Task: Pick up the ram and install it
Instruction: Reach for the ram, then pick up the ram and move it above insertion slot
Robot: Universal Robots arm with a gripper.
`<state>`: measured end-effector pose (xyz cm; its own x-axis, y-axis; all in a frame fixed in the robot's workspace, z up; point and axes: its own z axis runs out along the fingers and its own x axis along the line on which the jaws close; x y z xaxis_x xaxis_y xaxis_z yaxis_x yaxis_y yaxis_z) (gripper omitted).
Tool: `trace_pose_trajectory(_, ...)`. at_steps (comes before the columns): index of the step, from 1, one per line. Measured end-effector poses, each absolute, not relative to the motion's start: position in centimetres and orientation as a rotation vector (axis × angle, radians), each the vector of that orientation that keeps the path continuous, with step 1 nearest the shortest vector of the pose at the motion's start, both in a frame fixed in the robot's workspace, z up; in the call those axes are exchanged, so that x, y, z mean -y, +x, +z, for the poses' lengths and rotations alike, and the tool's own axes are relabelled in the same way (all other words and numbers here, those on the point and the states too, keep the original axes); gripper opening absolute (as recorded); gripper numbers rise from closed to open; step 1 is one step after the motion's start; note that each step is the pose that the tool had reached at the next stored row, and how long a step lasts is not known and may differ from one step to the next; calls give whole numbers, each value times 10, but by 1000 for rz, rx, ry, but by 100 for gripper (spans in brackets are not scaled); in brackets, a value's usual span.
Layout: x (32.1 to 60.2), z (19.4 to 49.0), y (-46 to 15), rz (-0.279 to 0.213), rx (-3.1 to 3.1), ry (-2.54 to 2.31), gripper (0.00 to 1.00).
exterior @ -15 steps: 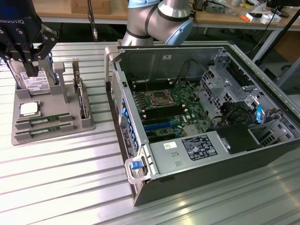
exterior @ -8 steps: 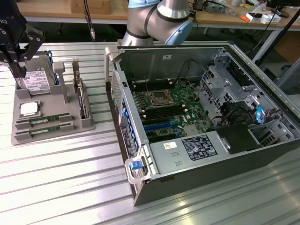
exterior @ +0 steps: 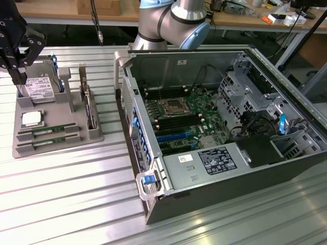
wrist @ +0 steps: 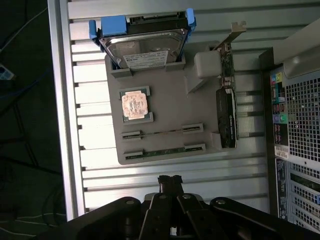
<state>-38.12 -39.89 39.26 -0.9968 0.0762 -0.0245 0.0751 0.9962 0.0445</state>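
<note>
Two ram sticks, thin and green, lie in slots at the front of a grey holder tray (exterior: 61, 145): one ram stick (exterior: 48, 130) (wrist: 162, 133) and a second ram stick (exterior: 48, 142) (wrist: 165, 151) beside it. My black gripper (exterior: 19, 79) (wrist: 169, 181) hangs high above the tray's front, on the side of the sticks. Its fingers (wrist: 163, 182) are pressed together and hold nothing. The open computer case (exterior: 286, 168) lies on the exterior view's right, with the motherboard's memory slots (exterior: 176, 123) exposed.
The tray also holds a square silver processor (exterior: 31, 118) (wrist: 135, 104), a hard drive (exterior: 41, 87) (wrist: 145, 47) in a blue bracket, and an upright expansion card (exterior: 91, 109) (wrist: 227, 115). The case's raised side wall (exterior: 134, 127) stands between tray and motherboard.
</note>
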Motion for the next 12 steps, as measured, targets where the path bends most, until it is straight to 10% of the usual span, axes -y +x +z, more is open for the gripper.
trace_pose_trajectory(12,399,393,-381,69,-3116,8,11)
